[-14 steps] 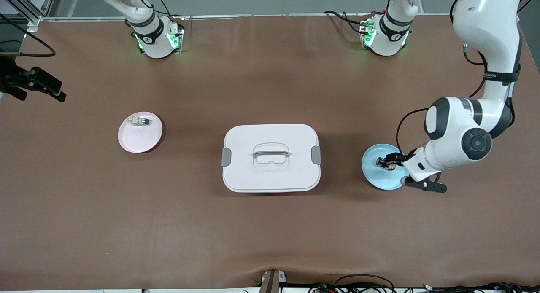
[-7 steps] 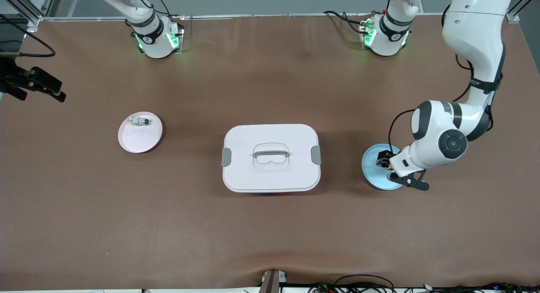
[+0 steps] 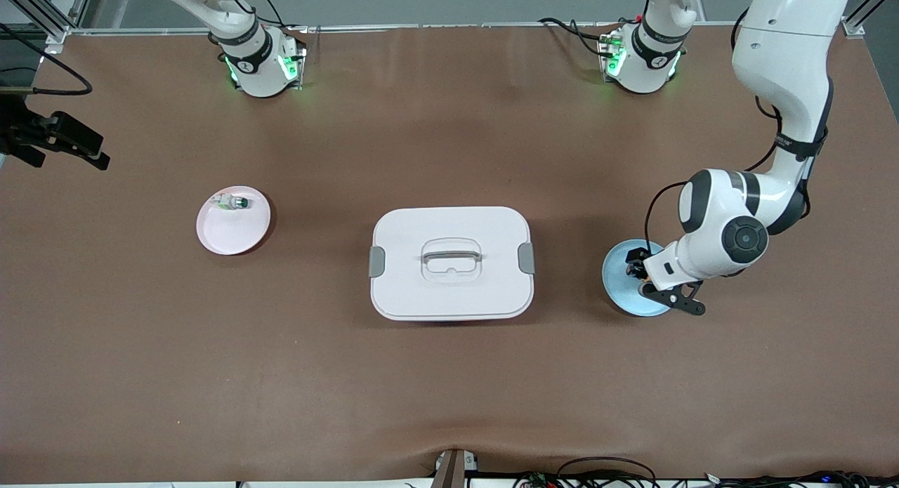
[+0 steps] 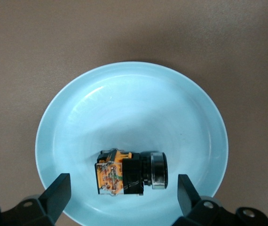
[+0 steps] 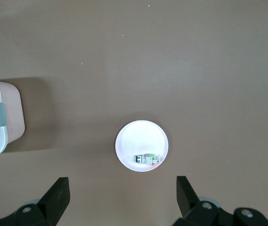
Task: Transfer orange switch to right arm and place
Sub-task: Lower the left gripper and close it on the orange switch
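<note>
You are looking at a brown table (image 3: 449, 376) with a matte covering that wrinkles slightly at the edge nearest the front camera. Grey floor and aluminium frame bars show past the edge where the 2 bases stand, each base lit green. Cables lie along the camera-side edge. You can read no brand or label; small dark lettering on the left arm's forearm band is too small to make out.

In the middle sits a white lidded box (image 3: 450, 262) with 2 grey latches and a recessed handle. Toward the right arm's end, a pink plate (image 3: 228, 235) carries a green-capped switch (image 3: 233, 203).

The orange switch (image 4: 130, 172) lies on its side in the blue plate (image 4: 124, 94), toward the left arm's end of the table, its orange block at one end and its dark barrel and ringed front at the other.

Your left gripper (image 4: 123, 197) is low over the blue plate, jaws spread wide with 1 finger on either side of the switch, clear of it and holding nothing. Your right gripper (image 5: 123, 197) hangs high over the table near the pink plate, jaws equally wide, holding nothing; the right arm (image 3: 232, 24) waits.
</note>
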